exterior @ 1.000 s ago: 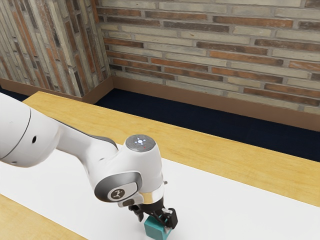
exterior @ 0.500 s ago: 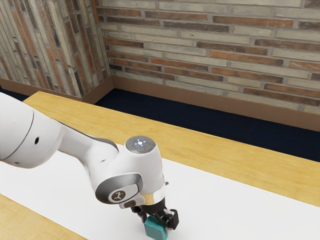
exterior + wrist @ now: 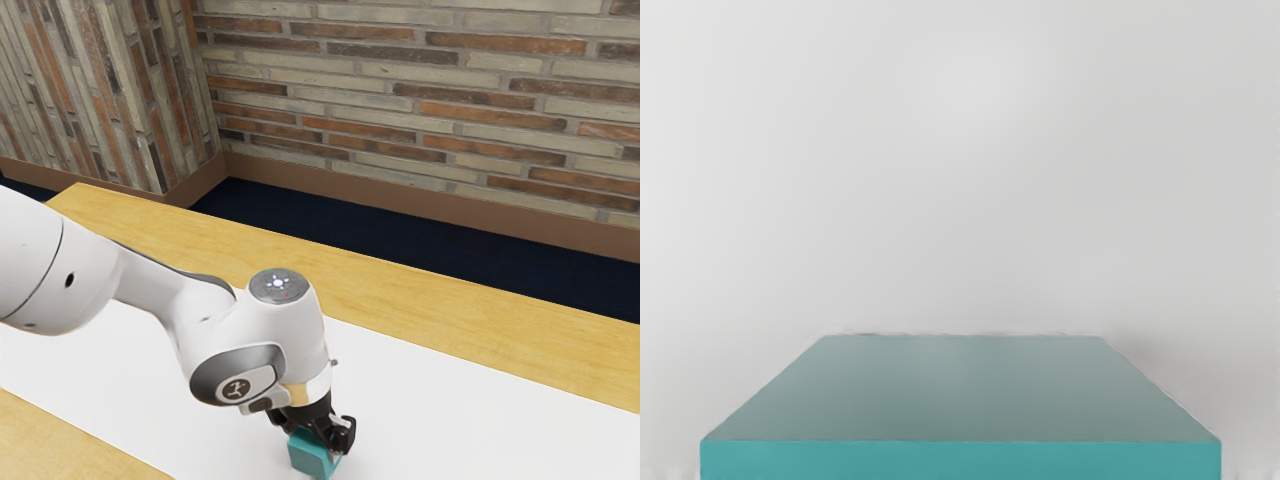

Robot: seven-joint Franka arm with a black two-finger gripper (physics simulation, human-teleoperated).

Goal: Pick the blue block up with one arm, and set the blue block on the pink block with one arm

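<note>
Gripper [image 3: 318, 438] sat low over blue block [image 3: 312, 460], teal in colour, at exterior view's lower edge. Could not tell whether gripper clamped it. Block rested on white mat [image 3: 450, 400]. Wooden table [image 3: 450, 310] bordered mat; brick wall [image 3: 420, 90] stood behind.

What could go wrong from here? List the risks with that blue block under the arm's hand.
1. The hand is low over the blue block, close to the white table surface. Pushing lower could jam the block against it.
2. The block is at the exterior view's lower edge, but the wrist view shows it roughly centred from side to side. An off-centre hold might let it tilt or slip when lifted.
</note>
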